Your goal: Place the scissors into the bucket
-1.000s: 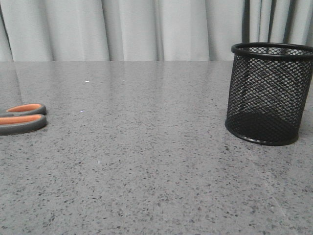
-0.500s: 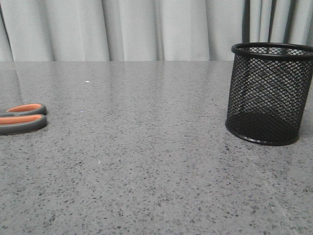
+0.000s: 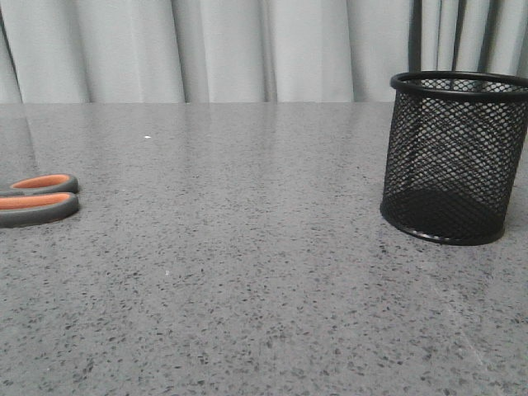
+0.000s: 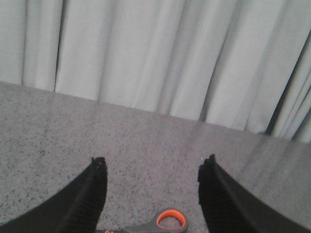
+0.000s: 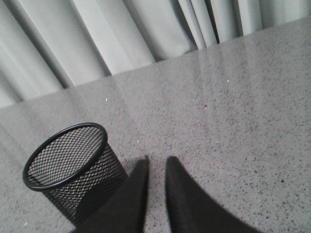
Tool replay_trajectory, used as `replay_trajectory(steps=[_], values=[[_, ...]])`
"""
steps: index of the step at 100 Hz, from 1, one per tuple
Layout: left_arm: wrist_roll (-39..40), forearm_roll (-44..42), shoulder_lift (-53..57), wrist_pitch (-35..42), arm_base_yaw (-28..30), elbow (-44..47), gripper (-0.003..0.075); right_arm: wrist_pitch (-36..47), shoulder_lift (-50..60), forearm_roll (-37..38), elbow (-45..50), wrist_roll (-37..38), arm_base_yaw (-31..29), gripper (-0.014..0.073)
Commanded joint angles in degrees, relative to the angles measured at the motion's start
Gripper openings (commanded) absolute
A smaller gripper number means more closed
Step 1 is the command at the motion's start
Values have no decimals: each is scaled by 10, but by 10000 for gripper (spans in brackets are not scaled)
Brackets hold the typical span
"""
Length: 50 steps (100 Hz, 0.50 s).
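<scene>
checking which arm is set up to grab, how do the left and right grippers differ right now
The left gripper has its fingers spread wide apart; the right gripper has its fingers nearly together, only a thin gap showing. The left gripper has the scissors in its view, an orange-lined handle loop between its fingers; the right gripper is beside the bucket. Both have dark fingers, hold nothing, and are over the grey table.

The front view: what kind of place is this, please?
Probably a lab or test bench set up like a desk. A grey speckled tabletop stands before a plain pale curtain; only office items are out: scissors and a black mesh bucket.
</scene>
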<state>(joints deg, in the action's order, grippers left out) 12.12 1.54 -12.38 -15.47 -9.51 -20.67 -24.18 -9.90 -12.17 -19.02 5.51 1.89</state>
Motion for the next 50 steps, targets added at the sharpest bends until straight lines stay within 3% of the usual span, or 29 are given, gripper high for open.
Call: replay_trajectory(steps=[1,13,34,44,50], values=[[-5,-19,-81,-32,-14,-77,419,-19,-58,7,-66,-3,-3,267],[-81,-20,-188,-120,-27,-163,333,-86,-110,4,-119,-3,0,413],[-259,-83,-381,-302,-34,-321,292,-87,-123,-2,-140,-3,2,407],[-310,-178,-454,-339,-73,-369,295,-87,-123,-2,-140,-3,2,407],[-380,-241,-492,-367,-101,-386,295,-91,-123,-2,-140,-3,3,407]])
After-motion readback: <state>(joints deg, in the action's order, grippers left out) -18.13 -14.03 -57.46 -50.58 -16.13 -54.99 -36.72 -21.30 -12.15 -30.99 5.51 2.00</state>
